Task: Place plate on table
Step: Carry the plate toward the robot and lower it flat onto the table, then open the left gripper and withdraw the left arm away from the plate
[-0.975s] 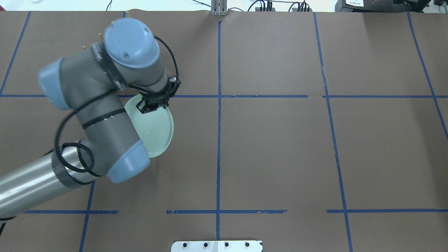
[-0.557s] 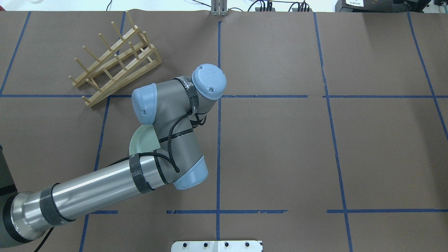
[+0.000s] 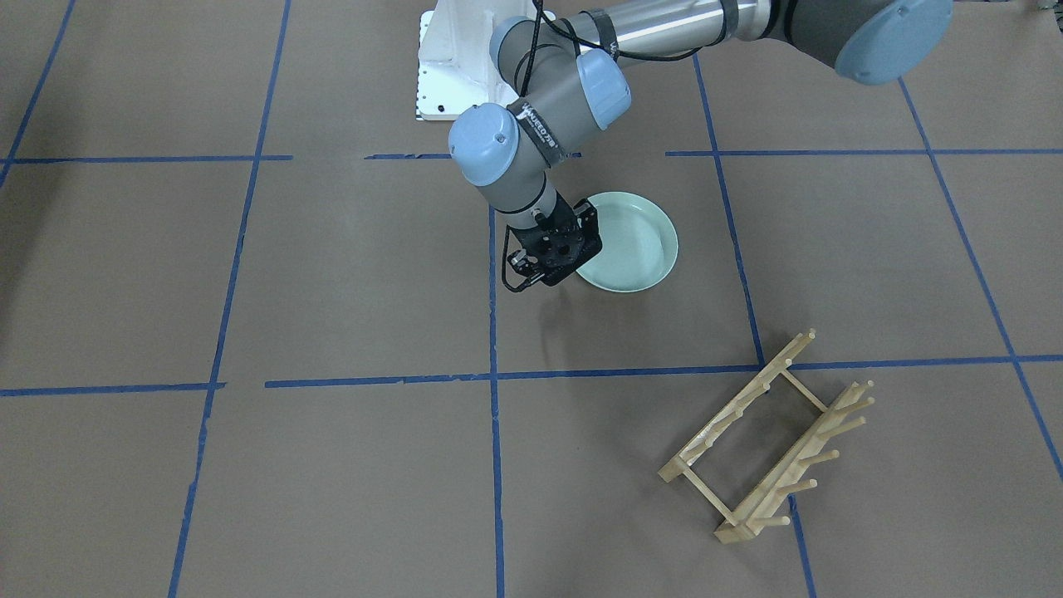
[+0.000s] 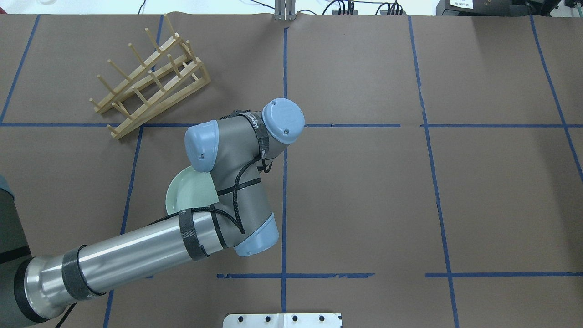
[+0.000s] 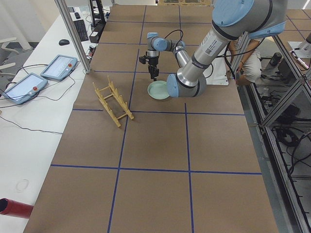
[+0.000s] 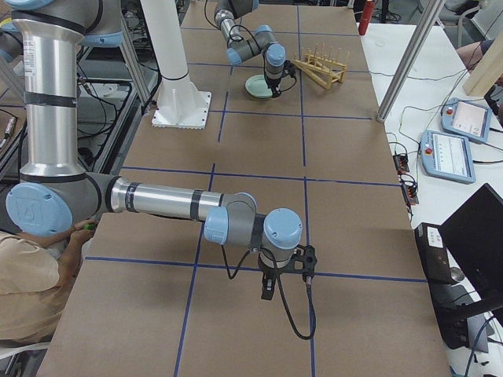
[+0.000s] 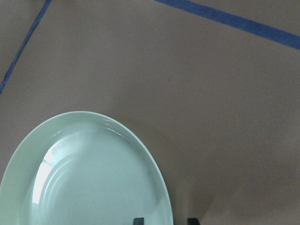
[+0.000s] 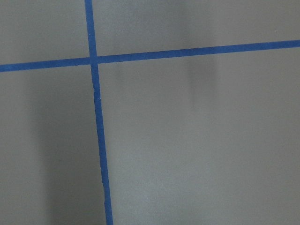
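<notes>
The pale mint-green plate [image 3: 635, 237] lies flat on the brown taped table [image 3: 332, 274], in the square left of the centre line in the overhead view [image 4: 186, 193]. My left gripper [image 3: 558, 264] is tilted down at the plate's rim. In the left wrist view the plate [image 7: 93, 178] fills the lower left. The two fingertips of the gripper [image 7: 165, 221] straddle its rim with a gap on each side, so the gripper is open. My right gripper [image 6: 267, 290] hangs over bare table far from the plate, and I cannot tell whether it is open or shut.
The light wooden peg rack [image 4: 150, 86] stands empty at the far left of the table, also seen in the front view [image 3: 768, 440]. The white robot base [image 3: 448, 75] is at the near edge. My left arm's forearm [image 4: 127, 259] stretches across the near left.
My left arm has carried the plate from beside the rack toward the robot and centre line, uncovering the rack. Over the last half second it came lower and the plate settled flat.
</notes>
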Controlling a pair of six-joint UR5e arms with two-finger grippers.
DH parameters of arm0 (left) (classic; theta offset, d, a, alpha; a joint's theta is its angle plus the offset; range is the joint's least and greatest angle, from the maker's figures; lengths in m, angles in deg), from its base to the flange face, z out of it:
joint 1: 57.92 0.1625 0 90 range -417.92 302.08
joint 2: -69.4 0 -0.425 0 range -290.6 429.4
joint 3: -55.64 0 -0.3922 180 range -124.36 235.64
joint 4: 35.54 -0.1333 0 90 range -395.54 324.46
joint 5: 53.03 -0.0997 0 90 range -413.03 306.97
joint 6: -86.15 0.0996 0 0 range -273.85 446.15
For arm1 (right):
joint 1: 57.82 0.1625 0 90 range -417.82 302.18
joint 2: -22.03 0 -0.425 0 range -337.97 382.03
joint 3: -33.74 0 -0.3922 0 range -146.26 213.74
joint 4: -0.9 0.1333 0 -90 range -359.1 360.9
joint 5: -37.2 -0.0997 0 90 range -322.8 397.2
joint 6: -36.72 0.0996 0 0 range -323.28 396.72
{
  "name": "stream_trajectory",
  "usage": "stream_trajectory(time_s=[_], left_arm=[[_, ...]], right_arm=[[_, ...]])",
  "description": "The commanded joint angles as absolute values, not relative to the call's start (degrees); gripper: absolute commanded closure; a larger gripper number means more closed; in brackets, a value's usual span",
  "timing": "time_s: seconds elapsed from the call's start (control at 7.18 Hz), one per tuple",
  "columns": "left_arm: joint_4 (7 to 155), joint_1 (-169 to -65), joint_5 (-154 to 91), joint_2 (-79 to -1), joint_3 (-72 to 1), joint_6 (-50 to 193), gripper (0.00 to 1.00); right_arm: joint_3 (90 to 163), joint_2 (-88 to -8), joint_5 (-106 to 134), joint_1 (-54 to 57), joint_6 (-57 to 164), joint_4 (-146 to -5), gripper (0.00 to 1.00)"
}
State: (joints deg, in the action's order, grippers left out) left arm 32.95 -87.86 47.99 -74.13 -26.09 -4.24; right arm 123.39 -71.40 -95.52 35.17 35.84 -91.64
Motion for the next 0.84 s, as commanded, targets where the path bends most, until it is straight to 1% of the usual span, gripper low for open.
stream_trajectory(time_s=[0.0,0.14,0.28,0.42,0.56,0.7], left_arm=[[46.72,-99.43,51.52,-70.12,-32.15,2.54,0.00],[50.73,-105.23,59.56,-64.60,-35.65,9.52,0.00],[50.51,-110.60,61.73,-59.59,-41.77,19.69,0.00],[50.59,-116.74,63.58,-55.27,-43.75,28.23,0.00],[50.68,-123.15,70.47,-49.23,-43.77,41.45,0.00],[51.29,-128.00,72.11,-42.64,-43.68,54.20,0.00]], right_arm=[[123.39,-71.40,-95.52,35.17,35.84,-91.64,0.00],[123.30,-71.40,-95.52,35.17,35.84,-91.64,0.00],[123.39,-71.40,-95.52,35.17,35.84,-91.64,0.00],[123.39,-71.40,-95.52,35.17,35.84,-91.64,0.00],[123.30,-71.40,-95.52,35.17,35.84,-91.64,0.00],[123.30,-71.40,-95.52,35.17,35.84,-91.64,0.00]])
